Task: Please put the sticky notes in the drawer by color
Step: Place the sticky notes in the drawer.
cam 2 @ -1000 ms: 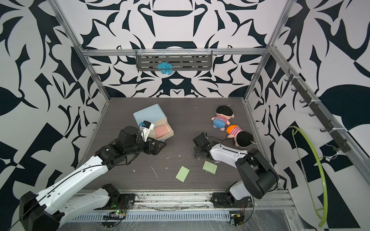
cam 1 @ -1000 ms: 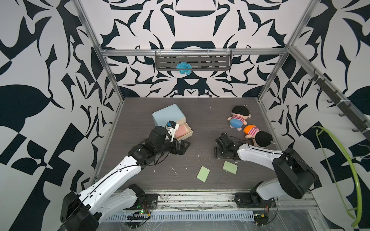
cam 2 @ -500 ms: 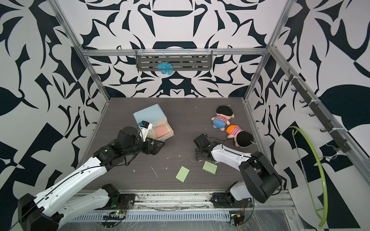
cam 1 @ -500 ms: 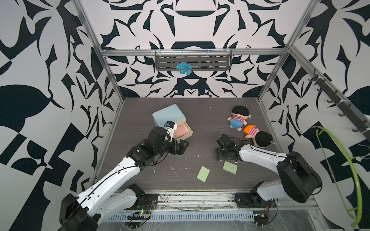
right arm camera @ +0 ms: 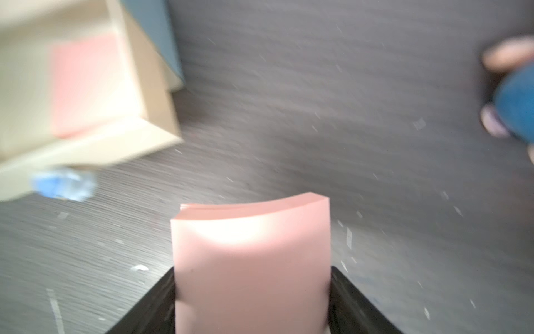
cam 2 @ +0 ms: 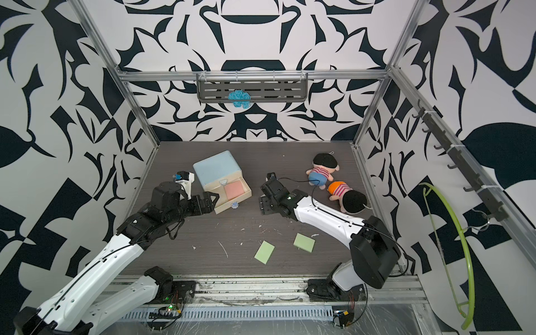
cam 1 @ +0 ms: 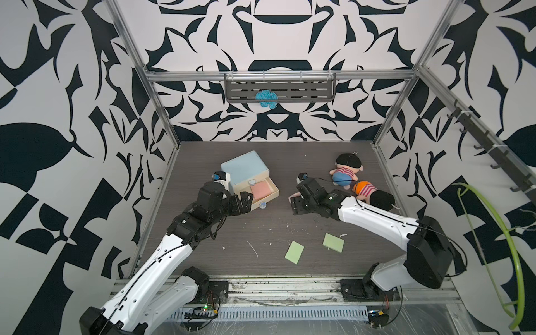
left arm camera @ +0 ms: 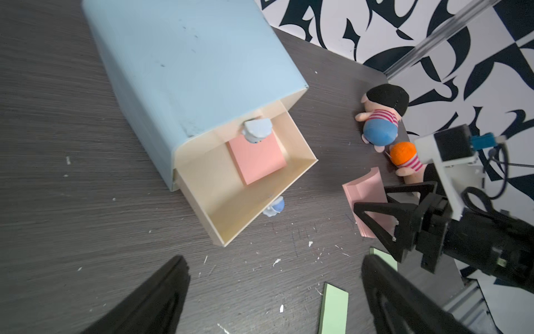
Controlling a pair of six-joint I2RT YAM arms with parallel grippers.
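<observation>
The drawer (cam 1: 243, 168) (cam 2: 216, 169) is a pale blue chest with one cream tray pulled out, and a pink sticky pad (cam 1: 261, 190) (left arm camera: 257, 160) lies in that tray. My right gripper (cam 1: 294, 204) (right arm camera: 252, 274) is shut on a second pink pad (right arm camera: 251, 254) (left arm camera: 365, 191), held bowed above the table to the right of the open tray. My left gripper (cam 1: 246, 203) (left arm camera: 273, 263) stands open and empty at the tray's front left corner. Two light green pads (cam 1: 294, 251) (cam 1: 333, 243) lie flat near the front edge.
Two plush dolls (cam 1: 346, 171) (cam 1: 371, 193) lie at the back right, close behind my right arm. A grey rack with a blue tuft (cam 1: 266, 98) hangs on the back wall. Paper scraps dot the dark table (cam 1: 261, 226).
My right gripper has carried the pink pad left, closer to the open tray. My left gripper has drawn back a little to the left and stays open.
</observation>
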